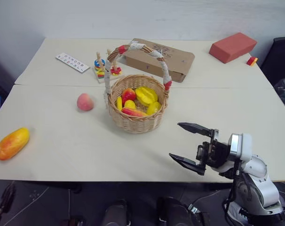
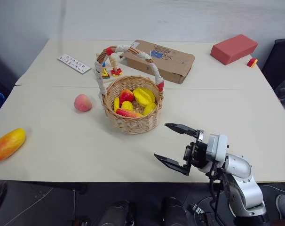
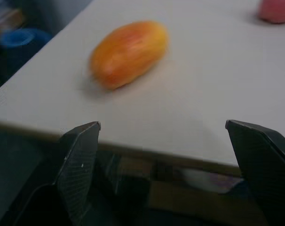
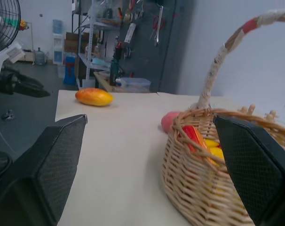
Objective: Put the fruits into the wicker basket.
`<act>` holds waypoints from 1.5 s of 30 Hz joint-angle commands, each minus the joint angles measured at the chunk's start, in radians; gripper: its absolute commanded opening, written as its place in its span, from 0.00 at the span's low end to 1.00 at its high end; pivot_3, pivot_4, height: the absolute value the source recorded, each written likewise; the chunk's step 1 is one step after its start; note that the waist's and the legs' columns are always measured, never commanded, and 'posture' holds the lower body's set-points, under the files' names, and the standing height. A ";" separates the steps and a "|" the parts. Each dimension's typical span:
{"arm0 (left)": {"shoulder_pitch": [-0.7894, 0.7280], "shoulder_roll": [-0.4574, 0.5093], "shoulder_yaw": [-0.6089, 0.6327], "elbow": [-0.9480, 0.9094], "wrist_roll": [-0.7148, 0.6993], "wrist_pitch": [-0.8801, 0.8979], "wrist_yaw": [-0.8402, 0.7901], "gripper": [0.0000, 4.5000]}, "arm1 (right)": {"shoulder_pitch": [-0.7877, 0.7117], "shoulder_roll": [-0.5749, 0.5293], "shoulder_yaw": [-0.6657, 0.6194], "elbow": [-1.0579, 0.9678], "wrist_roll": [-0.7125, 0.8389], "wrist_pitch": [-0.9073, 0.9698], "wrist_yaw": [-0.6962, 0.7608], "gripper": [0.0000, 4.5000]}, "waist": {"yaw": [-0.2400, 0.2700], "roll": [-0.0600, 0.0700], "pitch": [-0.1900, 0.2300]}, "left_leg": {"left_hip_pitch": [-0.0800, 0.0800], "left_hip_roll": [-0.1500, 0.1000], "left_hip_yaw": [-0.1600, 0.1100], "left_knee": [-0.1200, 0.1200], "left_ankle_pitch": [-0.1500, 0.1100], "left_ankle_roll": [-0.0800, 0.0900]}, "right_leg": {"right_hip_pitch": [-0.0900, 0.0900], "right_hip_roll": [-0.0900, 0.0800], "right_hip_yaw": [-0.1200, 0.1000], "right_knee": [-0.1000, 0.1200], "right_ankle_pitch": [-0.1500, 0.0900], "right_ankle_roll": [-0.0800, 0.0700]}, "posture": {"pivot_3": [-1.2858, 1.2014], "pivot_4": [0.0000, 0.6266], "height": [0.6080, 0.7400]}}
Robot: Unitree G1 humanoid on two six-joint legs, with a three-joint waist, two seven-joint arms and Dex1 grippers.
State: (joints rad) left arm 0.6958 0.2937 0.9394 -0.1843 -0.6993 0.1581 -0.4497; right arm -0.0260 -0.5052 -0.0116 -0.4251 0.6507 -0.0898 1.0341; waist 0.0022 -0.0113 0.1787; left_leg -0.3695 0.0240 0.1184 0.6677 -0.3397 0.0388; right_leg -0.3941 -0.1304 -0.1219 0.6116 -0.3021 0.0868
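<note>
**Black fingers wide, 2 fruits left on the table**

Black and spread wide, the right gripper (image 1: pixel 189 149) hangs empty over the table's near edge, aimed across toward the wicker basket (image 1: pixel 136 121). The left gripper (image 3: pixel 173 155) is also fully parted and holds nothing, sitting off the table's near edge with the mango (image 3: pixel 128 53) ahead of it.

That mango lies far out near the left corner, well apart from the basket. The peach (image 1: pixel 85 101) sits just beside the basket's left wall, apart from it. The basket already carries several yellow and red fruits.

Risks, as I judge them: the mango lies close to the edge, so a skewed approach could nudge it off. The round peach may roll when pinched. The tall arched handle (image 1: pixel 162 63) could snag an arm during a drop.
</note>
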 commanded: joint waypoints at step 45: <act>-0.667 0.790 -0.205 0.178 -0.082 0.495 -0.665 0.60 | -0.038 -0.026 -0.029 -0.031 -0.130 -0.009 -0.087 1.00 | -0.019 -0.007 -0.002 | -0.001 0.005 0.021 0.001 0.003 -0.008 | -0.017 -0.002 -0.007 0.018 0.000 -0.002 | 0.52 0.24 1.00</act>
State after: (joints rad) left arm 0.0354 1.0706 0.6693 0.1843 -0.6598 0.6014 -1.0797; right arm -0.0740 -0.5174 0.0050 -0.4413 0.5142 -0.0852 0.9530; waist -0.0166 -0.0188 0.1766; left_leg -0.3707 0.0281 0.1376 0.6696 -0.3372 0.0317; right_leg -0.4100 -0.1334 -0.1285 0.6290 -0.3021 0.0844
